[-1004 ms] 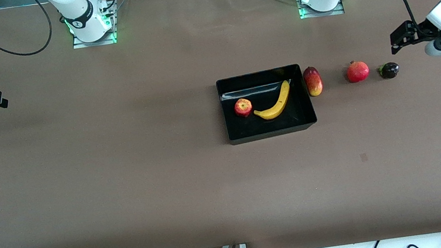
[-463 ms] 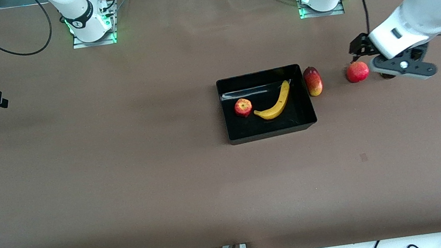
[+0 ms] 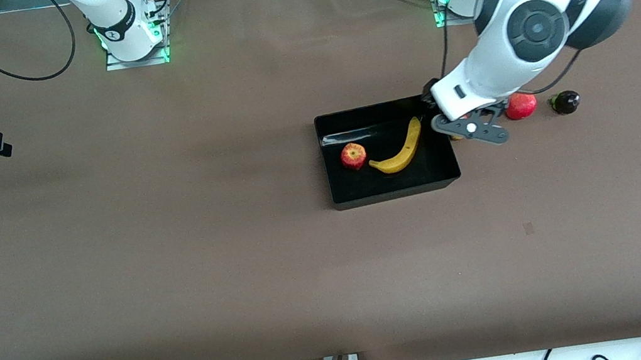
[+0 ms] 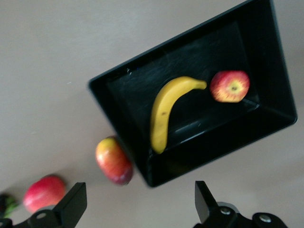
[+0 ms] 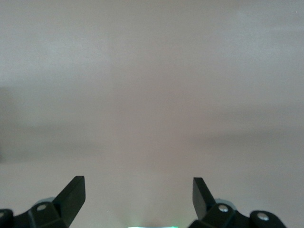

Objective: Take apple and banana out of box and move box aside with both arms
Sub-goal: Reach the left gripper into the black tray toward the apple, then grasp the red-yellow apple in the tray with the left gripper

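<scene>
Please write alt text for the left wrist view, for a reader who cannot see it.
A black tray on a brown table holds a banana and an apple. A mango lies just outside one corner of the tray, with a pomegranate on the table past it. The left gripper hangs above them, fingers open and empty.

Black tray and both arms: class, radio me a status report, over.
Left end effector open, over the mango beside the tray. Right end effector open, waiting over bare table at its end. Apple and banana in tray. Nothing in the way.
</scene>
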Robot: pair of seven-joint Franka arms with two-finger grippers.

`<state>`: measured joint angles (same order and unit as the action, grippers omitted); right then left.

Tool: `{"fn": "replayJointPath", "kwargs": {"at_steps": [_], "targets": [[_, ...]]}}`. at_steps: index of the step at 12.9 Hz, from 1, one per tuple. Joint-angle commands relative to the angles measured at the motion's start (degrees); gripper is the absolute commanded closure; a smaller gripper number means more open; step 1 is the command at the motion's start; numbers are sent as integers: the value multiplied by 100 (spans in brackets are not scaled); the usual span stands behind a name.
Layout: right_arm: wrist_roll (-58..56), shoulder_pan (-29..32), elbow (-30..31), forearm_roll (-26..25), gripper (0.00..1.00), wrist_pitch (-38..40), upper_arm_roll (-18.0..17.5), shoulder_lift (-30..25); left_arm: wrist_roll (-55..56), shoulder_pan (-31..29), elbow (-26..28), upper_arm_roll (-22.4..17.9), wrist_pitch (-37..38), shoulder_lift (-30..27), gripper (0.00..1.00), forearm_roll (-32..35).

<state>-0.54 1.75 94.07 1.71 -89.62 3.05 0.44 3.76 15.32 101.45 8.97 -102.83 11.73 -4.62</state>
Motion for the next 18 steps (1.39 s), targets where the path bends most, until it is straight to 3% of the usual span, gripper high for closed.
{"fn": "replayJointPath", "kwargs": {"at_steps": [1, 10, 18], "targets": [[37, 19, -3, -4, 0, 15, -14, -26, 466, 329, 594, -27, -719, -22, 0, -135], [37, 19, -3, -4, 0, 15, -14, -26, 1733, 1385, 779, -27, -2828, 1190, 0, -250], [37, 19, -3, -4, 0, 15, -6, -26, 1733, 1596, 631, -36, -3604, 2026, 0, -241]]}}
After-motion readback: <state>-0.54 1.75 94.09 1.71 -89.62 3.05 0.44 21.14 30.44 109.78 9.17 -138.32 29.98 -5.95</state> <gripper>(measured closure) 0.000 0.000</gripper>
